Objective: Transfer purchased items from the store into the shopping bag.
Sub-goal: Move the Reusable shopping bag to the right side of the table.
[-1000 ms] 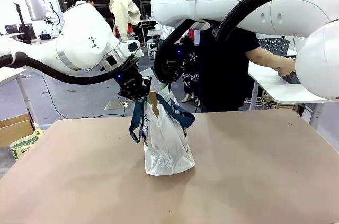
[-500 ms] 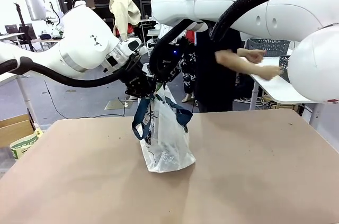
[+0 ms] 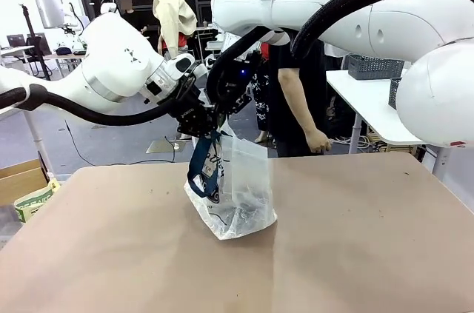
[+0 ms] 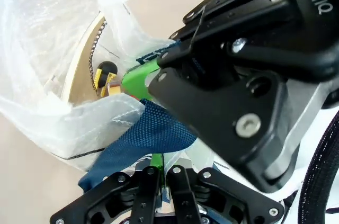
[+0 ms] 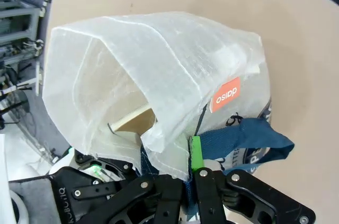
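Shopping bag (image 3: 238, 198) rests on the brown table (image 3: 355, 254) near its middle, base on the surface and top drawn up toward the two hands above it. A second ago it hung narrow and slack, with a brown corner poking out of its mouth. Now its body is spread wider, the rim is gathered at the hands and loose elsewhere, and nothing juts above it from the front.

The left wrist view looks into the mouth. The flat cardboard box (image 4: 79, 62) stands on edge inside, and a yellow packet (image 4: 106, 75) lies deeper beside it.

The left hand (image 3: 198, 122) is clenched on the blue strap handle (image 4: 143, 134), which runs down between its fingers. The right hand (image 3: 222, 102) is clamped on the translucent rim just beside the other strap (image 5: 243, 136), its green pad (image 5: 196, 152) pressed against the plastic. The two hands have closed in until they nearly touch, where before they held the rim slightly apart.

Beyond the table the person (image 3: 296, 69) stands with an arm hanging, hand (image 3: 320, 141) empty, after reaching toward the white side table (image 3: 370, 106). A dark grey lattice basket (image 3: 374, 67) sits there.

With goods inside, the mouth gathered and the person stepping back, the loading looks done or close to it. The likely remainder is bringing the handles together or lifting the bag.
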Motion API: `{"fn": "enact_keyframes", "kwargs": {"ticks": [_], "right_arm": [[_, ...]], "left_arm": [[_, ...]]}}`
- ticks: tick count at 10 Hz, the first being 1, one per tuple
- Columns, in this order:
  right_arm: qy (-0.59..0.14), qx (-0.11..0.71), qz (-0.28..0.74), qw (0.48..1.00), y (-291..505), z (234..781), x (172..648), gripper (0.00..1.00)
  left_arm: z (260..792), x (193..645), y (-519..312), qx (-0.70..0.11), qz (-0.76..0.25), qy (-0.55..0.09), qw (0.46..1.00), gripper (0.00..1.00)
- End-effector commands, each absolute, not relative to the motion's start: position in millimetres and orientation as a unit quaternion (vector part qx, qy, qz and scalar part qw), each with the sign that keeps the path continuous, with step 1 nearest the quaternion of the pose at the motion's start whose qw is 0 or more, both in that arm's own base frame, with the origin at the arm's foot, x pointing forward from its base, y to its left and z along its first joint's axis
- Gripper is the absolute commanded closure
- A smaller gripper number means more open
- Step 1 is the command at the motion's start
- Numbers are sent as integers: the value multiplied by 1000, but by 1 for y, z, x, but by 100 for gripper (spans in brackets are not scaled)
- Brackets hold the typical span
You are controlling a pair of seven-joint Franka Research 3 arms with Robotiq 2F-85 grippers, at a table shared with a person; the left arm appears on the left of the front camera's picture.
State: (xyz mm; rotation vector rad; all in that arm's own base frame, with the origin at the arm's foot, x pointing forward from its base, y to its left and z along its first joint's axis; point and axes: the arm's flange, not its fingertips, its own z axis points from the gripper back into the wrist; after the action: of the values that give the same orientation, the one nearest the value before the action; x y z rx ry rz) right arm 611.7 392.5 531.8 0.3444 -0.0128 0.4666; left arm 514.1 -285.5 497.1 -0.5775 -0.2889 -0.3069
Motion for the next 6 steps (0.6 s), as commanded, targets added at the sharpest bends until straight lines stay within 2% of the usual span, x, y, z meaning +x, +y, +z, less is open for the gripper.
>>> {"fn": "enact_keyframes", "kwargs": {"ticks": [1,5,6], "right_arm": [[-6,168,236,957,393,531,610,100],[-6,168,236,957,393,531,610,100],[-7,169,231,958,392,531,612,100]], "left_arm": [[500,514,-288,-284,-152,-143,936,100],[497,513,-288,-283,-152,-140,937,100],[498,511,-288,-289,-154,-139,935,80]]}}
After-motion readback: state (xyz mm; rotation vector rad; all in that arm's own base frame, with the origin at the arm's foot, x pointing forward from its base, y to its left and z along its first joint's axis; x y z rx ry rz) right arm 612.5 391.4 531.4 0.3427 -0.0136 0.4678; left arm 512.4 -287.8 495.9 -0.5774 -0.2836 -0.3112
